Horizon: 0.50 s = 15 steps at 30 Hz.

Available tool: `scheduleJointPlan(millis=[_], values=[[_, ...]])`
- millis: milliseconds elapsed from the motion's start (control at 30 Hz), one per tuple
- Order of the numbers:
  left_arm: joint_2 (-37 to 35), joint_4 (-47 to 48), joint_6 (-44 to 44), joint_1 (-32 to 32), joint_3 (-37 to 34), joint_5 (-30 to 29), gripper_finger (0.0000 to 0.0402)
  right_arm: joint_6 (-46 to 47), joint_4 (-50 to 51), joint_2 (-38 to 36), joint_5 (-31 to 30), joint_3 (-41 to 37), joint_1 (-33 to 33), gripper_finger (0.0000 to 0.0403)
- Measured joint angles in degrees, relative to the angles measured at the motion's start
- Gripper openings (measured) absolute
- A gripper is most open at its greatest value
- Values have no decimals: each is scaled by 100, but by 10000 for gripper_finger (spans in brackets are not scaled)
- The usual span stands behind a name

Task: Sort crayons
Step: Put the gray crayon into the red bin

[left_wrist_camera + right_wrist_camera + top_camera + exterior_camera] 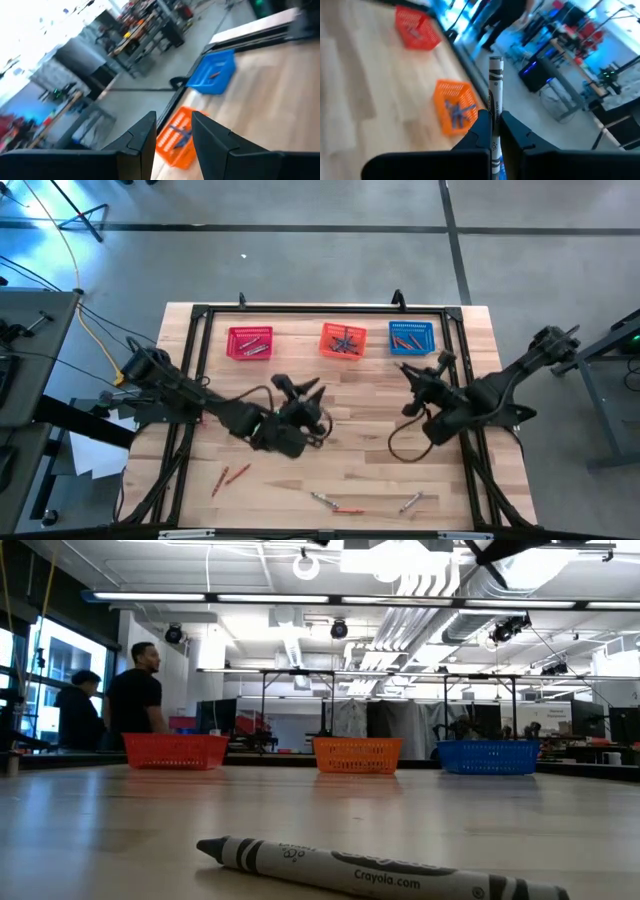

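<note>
Gripping a grey crayon (495, 90) upright in the right gripper (495, 125) above the tabletop (360, 470) — left gripper (172, 135) hovering, jaws parted, empty.

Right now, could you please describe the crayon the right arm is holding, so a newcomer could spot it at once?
Find the blue basket at the table's far right. Just in front of it hovers the right gripper, its jaws shut on a grey crayon. Unlike every other crayon, it is off the table, poking out past the jaws.
</note>
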<state>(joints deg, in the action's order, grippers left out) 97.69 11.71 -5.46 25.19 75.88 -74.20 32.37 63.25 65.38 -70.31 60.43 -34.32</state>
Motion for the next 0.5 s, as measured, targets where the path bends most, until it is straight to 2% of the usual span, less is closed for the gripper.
scheduleJointPlan(millis=[133, 233, 333, 400, 433, 500], values=[[-16, -53, 314, -524, -2, 204, 110, -1327, -1485, -340, 5, -301, 342, 2], [-16, -546, 165, -875, -2, 1163, 110, -2514, -2898, -533, 322, -607, 532, 2], [-16, -1336, -407, -1064, -2, 2655, 110, -3716, -4385, -688, 1060, -919, 663, 2], [-16, -1817, -860, -1102, -2, 3390, 110, -4350, -5259, -805, 1714, -1077, 708, 2], [-16, -2013, -1055, -1097, -2, 3579, 110, -4597, -5645, -863, 2031, -1144, 726, 3], [-24, -2238, -1316, -1009, -2, 3591, 110, -4997, -6290, -980, 2571, -1283, 773, 3]])
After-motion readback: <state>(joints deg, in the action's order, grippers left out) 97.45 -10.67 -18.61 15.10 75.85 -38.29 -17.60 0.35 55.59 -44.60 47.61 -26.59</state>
